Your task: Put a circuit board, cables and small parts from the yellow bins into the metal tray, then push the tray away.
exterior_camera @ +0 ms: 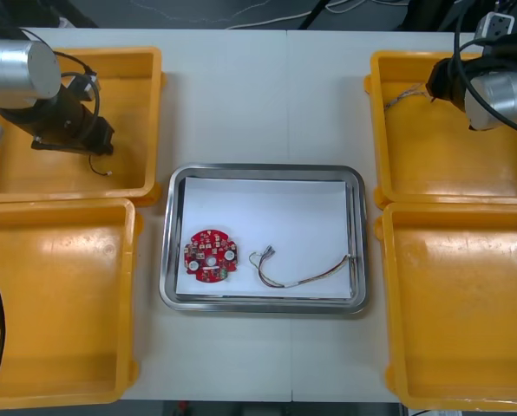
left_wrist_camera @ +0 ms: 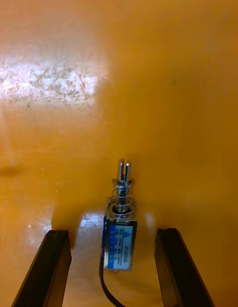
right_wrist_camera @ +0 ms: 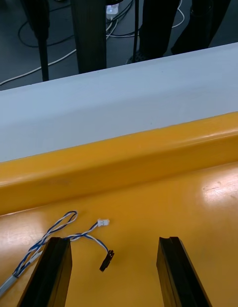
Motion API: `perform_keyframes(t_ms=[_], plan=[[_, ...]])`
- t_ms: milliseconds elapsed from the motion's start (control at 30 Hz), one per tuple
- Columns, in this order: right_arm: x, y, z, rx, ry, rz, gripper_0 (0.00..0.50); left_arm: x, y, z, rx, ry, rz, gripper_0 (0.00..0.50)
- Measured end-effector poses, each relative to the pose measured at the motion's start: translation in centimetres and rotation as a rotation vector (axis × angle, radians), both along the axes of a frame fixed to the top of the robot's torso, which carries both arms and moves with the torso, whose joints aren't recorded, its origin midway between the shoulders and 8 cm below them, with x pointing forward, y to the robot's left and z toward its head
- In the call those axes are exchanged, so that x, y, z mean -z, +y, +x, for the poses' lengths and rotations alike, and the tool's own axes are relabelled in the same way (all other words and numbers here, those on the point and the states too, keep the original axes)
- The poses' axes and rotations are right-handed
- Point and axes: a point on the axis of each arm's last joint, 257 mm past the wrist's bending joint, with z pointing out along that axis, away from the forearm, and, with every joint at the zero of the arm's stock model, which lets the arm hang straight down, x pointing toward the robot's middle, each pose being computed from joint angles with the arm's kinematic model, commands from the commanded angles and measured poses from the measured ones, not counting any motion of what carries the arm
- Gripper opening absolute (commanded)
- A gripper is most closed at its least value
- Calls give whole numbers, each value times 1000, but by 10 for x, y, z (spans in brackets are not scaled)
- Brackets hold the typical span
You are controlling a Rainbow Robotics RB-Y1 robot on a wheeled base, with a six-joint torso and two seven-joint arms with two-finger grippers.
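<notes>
Left gripper (left_wrist_camera: 113,231) fingers apart, small metal part (left_wrist_camera: 119,245) lying untouched between them in the yellow bin (exterior_camera: 146,104) far-left of the metal tray (exterior_camera: 263,172); its black lead runs out of view. Right gripper (right_wrist_camera: 115,240) spread too, in the far-right bin (exterior_camera: 380,121); I lose the blue-white cable (right_wrist_camera: 102,221) behind one finger. Circuit board (exterior_camera: 210,256) and thin cable (exterior_camera: 302,279) lie in the tray.

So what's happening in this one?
Both arms are in the far yellow bins. The open left tool straddles a small metal part in the far left bin; the open right tool hangs by a blue and white cable in the far right bin. The metal tray already holds a red circuit board and one thin cable.
</notes>
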Motion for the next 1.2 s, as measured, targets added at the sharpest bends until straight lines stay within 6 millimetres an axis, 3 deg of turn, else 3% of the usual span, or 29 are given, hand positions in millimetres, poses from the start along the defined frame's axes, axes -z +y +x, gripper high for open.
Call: perform_keyframes(t_ms=[33, 67, 100, 167, 200, 333, 367, 400, 433, 767, 1000, 1200], plan=[[0, 0, 2, 0, -6, -2, 500, -1, -1, 1, 1, -2, -1, 383], [1, 0, 4, 1, -12, -5, 500, -3, -2, 2, 2, -4, -1, 349], [2, 1, 6, 1, -17, -7, 500, -4, -3, 2, 3, -7, -2, 266], [3, 1, 9, 2, -23, -10, 500, -6, -4, 3, 5, -9, -3, 175], [4, 1, 10, 3, -28, -12, 500, -6, -5, 4, 6, -10, -3, 147], [7, 1, 17, 7, -41, -25, 500, -6, -5, 4, 7, -10, -4, 129], [8, 1, 18, 8, -39, -25, 500, -6, -6, 4, 7, -11, -4, 105], [10, 2, 19, 8, -38, -23, 500, -6, -6, 5, 7, -14, -4, 35], [11, 2, 20, 8, -38, -22, 500, -7, -6, 6, 7, -19, -5, 0], [21, 11, 21, 1, -26, -9, 500, -8, -6, 8, 7, -30, -6, 0], [36, 14, 18, 4, 1, -2, 500, -8, -12, -7, 21, 30, -18, 0], [39, 17, 18, -4, 7, -12, 500, -25, -22, -19, 46, 59, -33, 0]])
